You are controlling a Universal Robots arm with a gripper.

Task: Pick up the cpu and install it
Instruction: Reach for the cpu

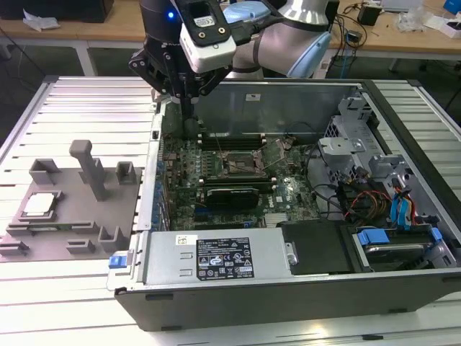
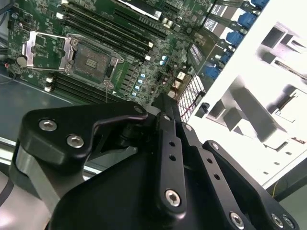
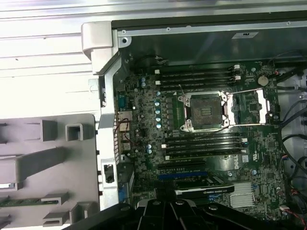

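**cpu not yet picked up; gripper closed and empty over the open case**

little of the task is judged to be done. the cpu [image 1: 39,204] is seen lying flat in its pocket on the grey fixture [image 1: 72,189], which rests on the slatted tabletop [image 1: 86,108] at the exterior view's left, outside the computer case [image 1: 288,108]. it is touched by nothing and sits well apart from the gripper [image 1: 189,119].

inside the case, the socket [image 1: 241,164] on the motherboard [image 1: 288,189] is seen open and empty; its bare contact field is shown in both wrist views [image 2: 91,60] [image 3: 206,111]. the graphics card [image 1: 230,194] is seated just on the near side of the socket. no chip is placed in the socket, so the pick and the install are both judged to be left undone.

the gripper is held above the far left part of the motherboard, just inside the case's left wall as the exterior view shows it. it lies between the fixture and the socket, nearer to the socket. in the second wrist view its tip [image 2: 165,103] is seen narrowing to a single point, so the fingers are taken to be brought together with nothing clamped between them. no contact with the board or the case wall is made out, and the tip appears to be kept clear above the components. in the first wrist view the gripper [image 3: 165,205] is caught at the frame edge, over the near part of the board.
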